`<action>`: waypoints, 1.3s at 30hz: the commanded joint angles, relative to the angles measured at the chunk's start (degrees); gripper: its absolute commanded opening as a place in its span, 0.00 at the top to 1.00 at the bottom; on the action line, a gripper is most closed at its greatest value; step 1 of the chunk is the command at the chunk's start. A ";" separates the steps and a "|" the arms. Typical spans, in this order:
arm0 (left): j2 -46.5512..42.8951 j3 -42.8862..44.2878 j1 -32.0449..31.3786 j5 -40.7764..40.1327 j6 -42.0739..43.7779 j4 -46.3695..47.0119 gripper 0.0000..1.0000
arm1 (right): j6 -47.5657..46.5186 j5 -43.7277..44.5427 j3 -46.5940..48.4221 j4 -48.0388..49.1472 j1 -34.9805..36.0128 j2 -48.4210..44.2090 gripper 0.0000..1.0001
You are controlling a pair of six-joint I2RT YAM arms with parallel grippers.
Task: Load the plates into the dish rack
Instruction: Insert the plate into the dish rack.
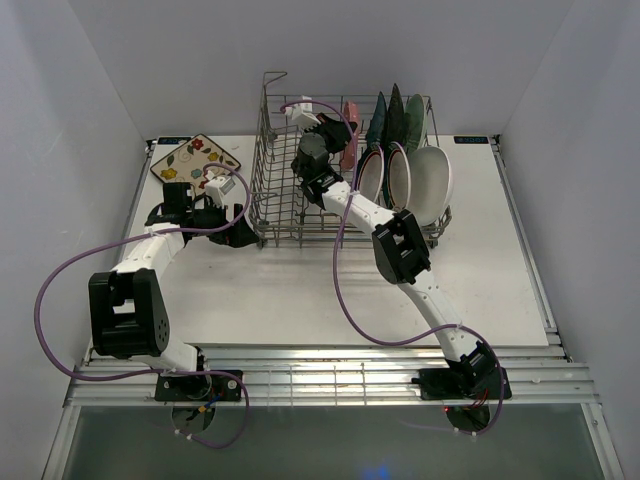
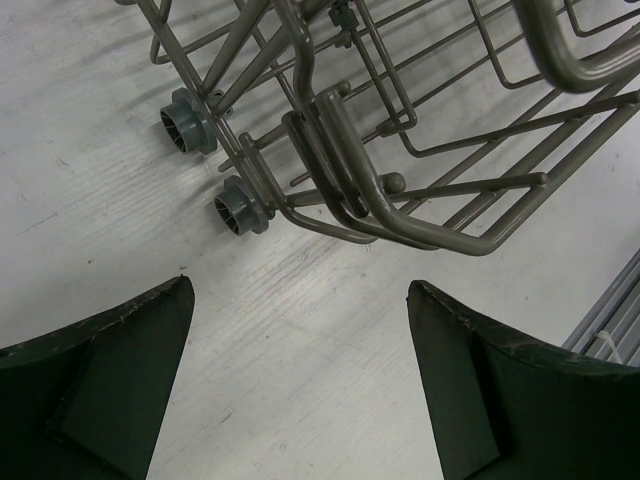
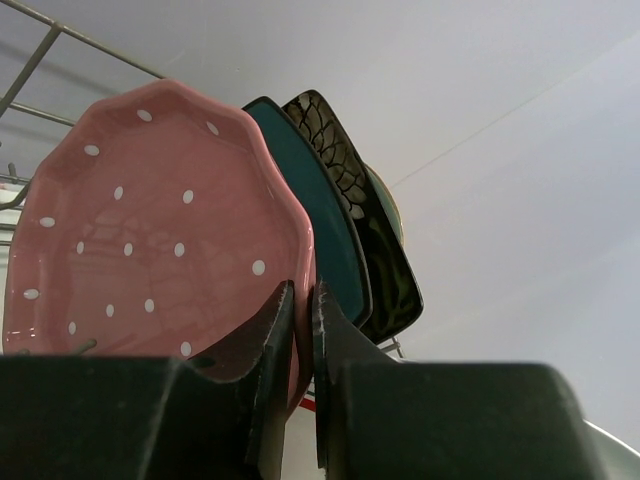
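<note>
Grey wire dish rack [image 1: 272, 190] at mid-rear of white table [image 1: 300, 290], tall-sided. Plates upright on edge in rack's right half. Back row, left to right: pink dotted plate [image 3: 150, 210], teal square plate [image 3: 325, 225], black floral square plate [image 3: 375, 240], close-packed, faces near parallel. Sliver of a greenish plate behind the black one, too little seen to name. Front row: two rimmed white round plates [image 1: 373, 178], then plain white plate [image 1: 432, 185] by the rack's right wall. Cream floral square plate [image 1: 195, 160] flat on table outside rack, off its left rear corner and apart from it. Right gripper [image 3: 303, 295] up inside rack, fingers pinched on upper rim of pink dotted plate, one finger on each face. Left gripper [image 2: 300, 288] low over table at rack's near left corner, fingers spread wide, only bare tabletop between them, not touching rack. Two small grey wheels [image 2: 188, 122] on rack frame just ahead of left fingertips.
</note>
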 commanded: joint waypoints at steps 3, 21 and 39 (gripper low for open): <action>-3.05 -0.20 -0.24 0.49 0.64 0.97 0.02 | 2.45 1.60 0.91 3.49 -0.45 -0.51 0.92; -3.14 -0.38 -0.24 0.22 0.55 0.88 0.02 | 0.42 3.36 3.01 2.52 -1.94 -0.07 0.92; -3.58 -0.47 -0.24 0.66 1.08 0.80 0.02 | 7.27 -4.19 3.02 1.12 -3.88 2.13 0.91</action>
